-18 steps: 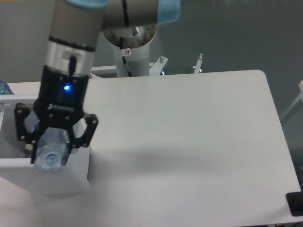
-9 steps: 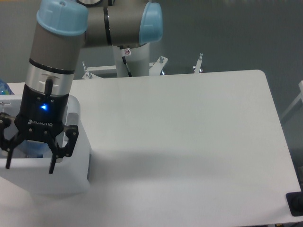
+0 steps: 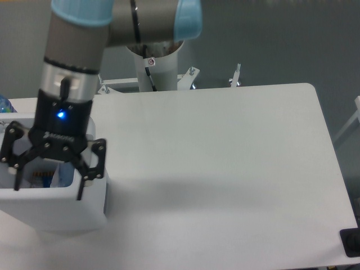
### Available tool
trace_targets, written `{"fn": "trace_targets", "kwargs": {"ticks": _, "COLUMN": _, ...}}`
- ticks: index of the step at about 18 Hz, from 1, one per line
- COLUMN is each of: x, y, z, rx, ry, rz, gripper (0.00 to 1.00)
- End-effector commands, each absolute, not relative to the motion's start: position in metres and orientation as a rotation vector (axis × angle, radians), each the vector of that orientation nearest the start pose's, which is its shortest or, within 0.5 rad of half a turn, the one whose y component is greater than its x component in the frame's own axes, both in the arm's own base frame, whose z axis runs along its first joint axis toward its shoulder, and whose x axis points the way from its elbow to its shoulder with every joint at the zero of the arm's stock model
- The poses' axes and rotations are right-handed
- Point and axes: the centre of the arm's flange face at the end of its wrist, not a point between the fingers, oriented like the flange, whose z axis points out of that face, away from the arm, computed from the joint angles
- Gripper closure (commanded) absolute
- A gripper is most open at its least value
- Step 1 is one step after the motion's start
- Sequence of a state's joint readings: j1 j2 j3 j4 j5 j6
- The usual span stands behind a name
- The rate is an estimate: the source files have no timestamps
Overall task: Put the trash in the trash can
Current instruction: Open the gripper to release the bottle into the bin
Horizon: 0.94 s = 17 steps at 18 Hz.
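The white trash can (image 3: 67, 211) stands at the table's left front corner. My gripper (image 3: 49, 188) hangs open just above its opening, with nothing between its fingers. Inside the can, between the fingers, lies clear plastic trash with a bluish label (image 3: 48, 178); most of it is hidden by the gripper and the can's wall.
The white table (image 3: 225, 163) stretches to the right, its rounded edge at the far right. The robot's white base column (image 3: 157, 70) stands behind the table. A bluish object (image 3: 3, 104) peeks in at the left edge. A black item (image 3: 351, 242) sits at the lower right corner.
One second ago the gripper held the crushed bottle over the can. It then opened, the bottle dropped into the can, and the gripper has since come down slightly and shifted left.
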<state>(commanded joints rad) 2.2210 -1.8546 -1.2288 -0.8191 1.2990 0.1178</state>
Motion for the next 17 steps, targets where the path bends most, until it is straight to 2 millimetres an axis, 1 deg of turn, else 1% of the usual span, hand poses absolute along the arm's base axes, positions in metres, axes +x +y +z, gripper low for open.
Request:
{"fn": "trace_targets", "kwargs": {"ticks": 2, "x": -0.283, "y": 0.604, "z": 0.603, "rx": -2.27, "ry": -0.413, "rz": 0.171, "gripper": 0.0}}
{"fn": "trace_targets", "kwargs": {"ticks": 4, "x": -0.288, "y": 0.596, "z": 0.603, "rx": -2.299, "ry": -0.359, "rz": 0.237, "gripper": 0.0}}
{"fn": "trace_targets", "kwargs": {"ticks": 7, "x": -0.304, "y": 0.577, "z": 0.6, "rx": -2.397, "ry": -0.312, "rz": 0.36, "gripper": 0.0}}
{"fn": "trace_targets", "kwargs": {"ticks": 11, "x": -0.315, "y": 0.558, "z": 0.58, "rx": -2.618, "ry": -0.145, "rz": 0.565, "gripper": 0.0}}
{"fn": "trace_targets", "kwargs": {"ticks": 14, "x": -0.321, "y": 0.548, "z": 0.57, "rx": -2.703, "ry": -0.005, "rz": 0.615, "gripper": 0.0}}
{"fn": "trace_targets", "kwargs": {"ticks": 16, "x": -0.325, "y": 0.544, "z": 0.565, "rx": -2.725, "ry": 0.003, "rz": 0.606, "gripper": 0.0}}
{"fn": "trace_targets", "kwargs": {"ticks": 17, "x": -0.329, "y": 0.538, "z": 0.565, "rx": -2.725, "ry": -0.011, "rz": 0.61, "gripper": 0.0}}
